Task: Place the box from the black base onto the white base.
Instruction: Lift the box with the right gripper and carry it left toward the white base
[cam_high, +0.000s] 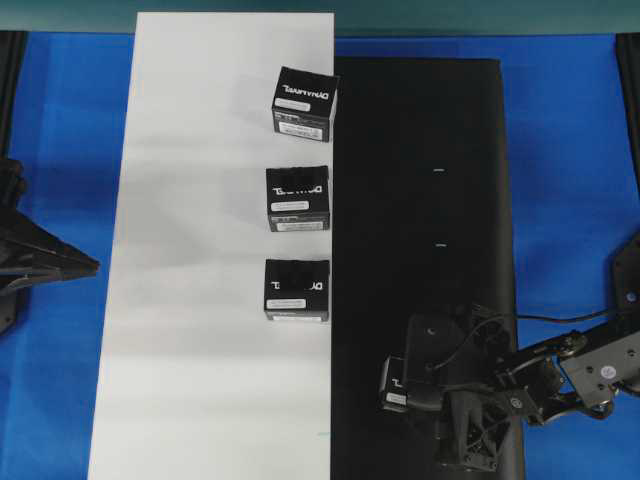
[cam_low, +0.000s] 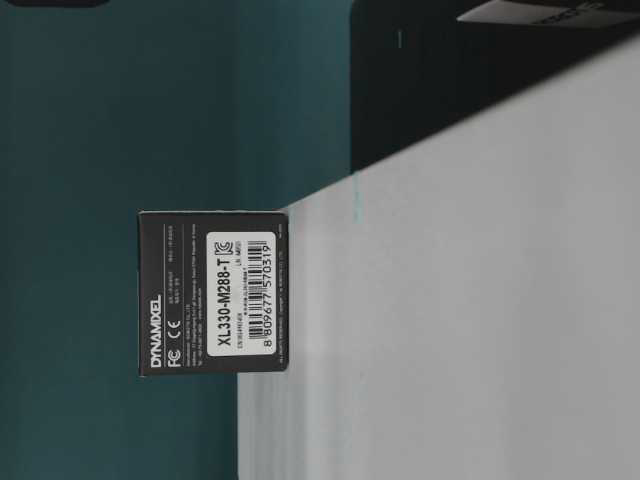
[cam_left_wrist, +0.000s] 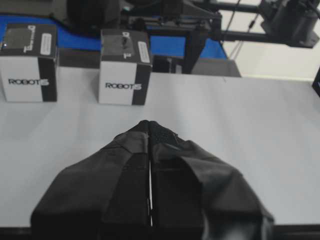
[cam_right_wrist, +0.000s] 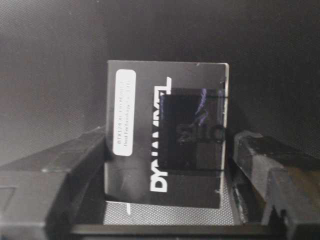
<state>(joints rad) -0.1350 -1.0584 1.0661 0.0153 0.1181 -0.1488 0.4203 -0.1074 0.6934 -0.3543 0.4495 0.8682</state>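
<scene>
L tool (cam_left_wrist: 150, 131) pinched; R tool (cam_right_wrist: 167, 165) agape.

Blue tabletop (cam_high: 575, 150) visible along left and right edges and as strip at far edge. Teal wall (cam_high: 400, 15) behind far edge. Dark frame rails (cam_high: 12, 80) at far corners. Light even, diffuse, soft shadows.

Black box (cam_high: 400, 383) with white lettering, matte black base (cam_high: 420, 200), plain white base (cam_high: 200, 300), blue table (cam_high: 570, 150)

Box (cam_low: 212, 292) label reads DYNAMIXEL XL330-M288-T; white box sides (cam_left_wrist: 124, 86) read ROBOTIS
</scene>
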